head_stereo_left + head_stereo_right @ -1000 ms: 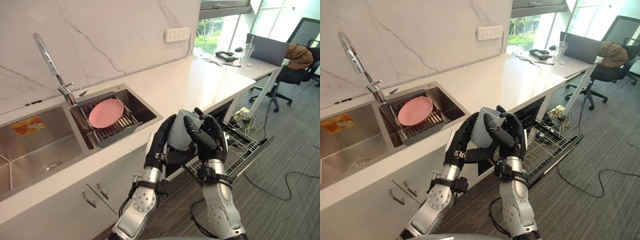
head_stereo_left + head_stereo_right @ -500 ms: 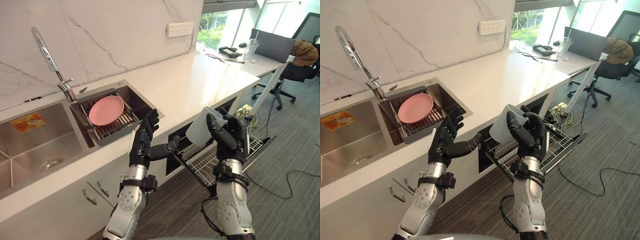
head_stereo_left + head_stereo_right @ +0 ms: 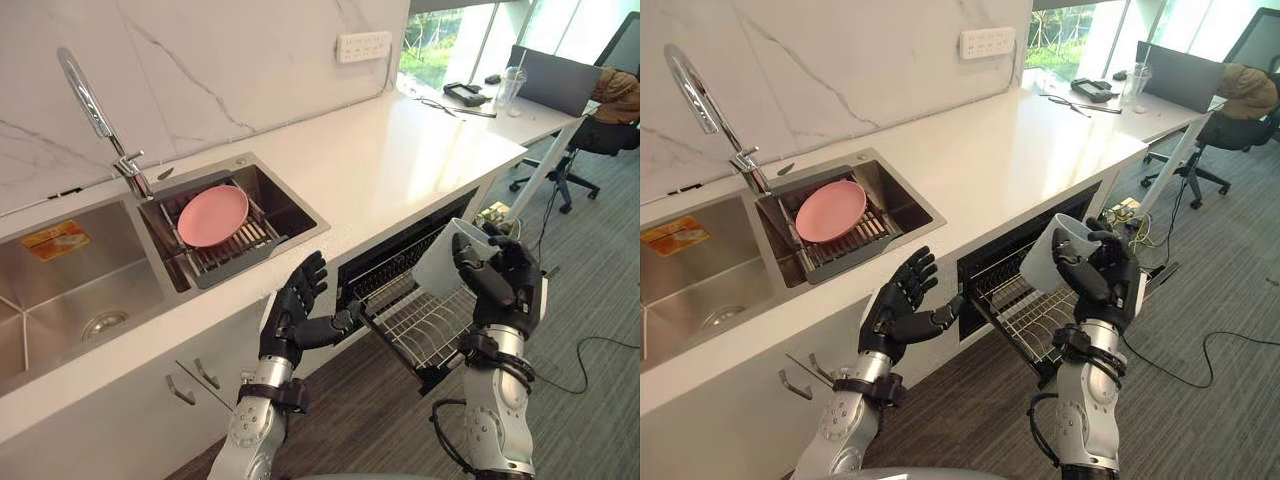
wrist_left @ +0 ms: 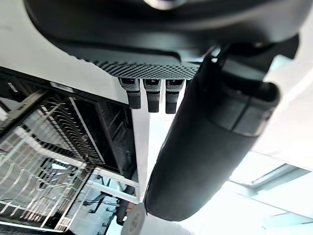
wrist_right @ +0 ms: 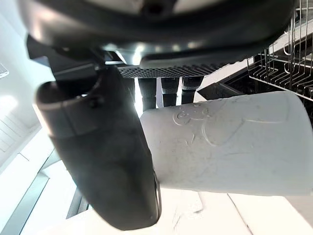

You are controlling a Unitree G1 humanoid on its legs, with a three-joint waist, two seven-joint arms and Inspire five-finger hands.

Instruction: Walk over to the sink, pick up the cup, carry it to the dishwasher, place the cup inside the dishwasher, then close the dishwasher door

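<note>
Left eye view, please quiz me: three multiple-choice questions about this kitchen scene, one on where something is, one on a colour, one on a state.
1. Where is the white cylindrical cup?
A) on the floor
B) in the right hand, over the pulled-out wire dishwasher rack
C) standing on the counter

2. What colour is the round plate in the steel sink?
A) blue
B) green
C) pink

3. What state is the left hand in?
A) open, holding nothing
B) shut on the cup
C) shut on a cabinet handle

Answers: 1 B, dark fingers curl round the cup above the rack. 2 C, the plate is plainly pink. 3 A, its fingers are spread with nothing between them.
</note>
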